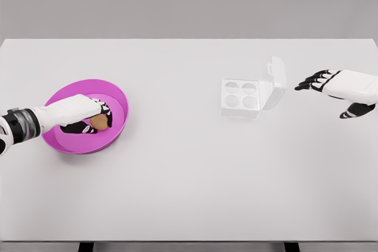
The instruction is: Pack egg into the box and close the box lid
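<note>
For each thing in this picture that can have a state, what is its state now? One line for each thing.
egg: in the pink bowl, grasped by the left hand.
pink bowl: upright on the table, holds the egg.
box: lid open, all four cups empty.
left hand: fingers closed around the egg.
right hand: open, holds nothing, right of the box.

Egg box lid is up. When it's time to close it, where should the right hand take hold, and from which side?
Probably the lid's free top edge, approached from the right. It stands upright on the egg box's right side, hinged low, facing the open right hand hovering nearby. Pushing that edge leftward should fold it over the four cups.
</note>
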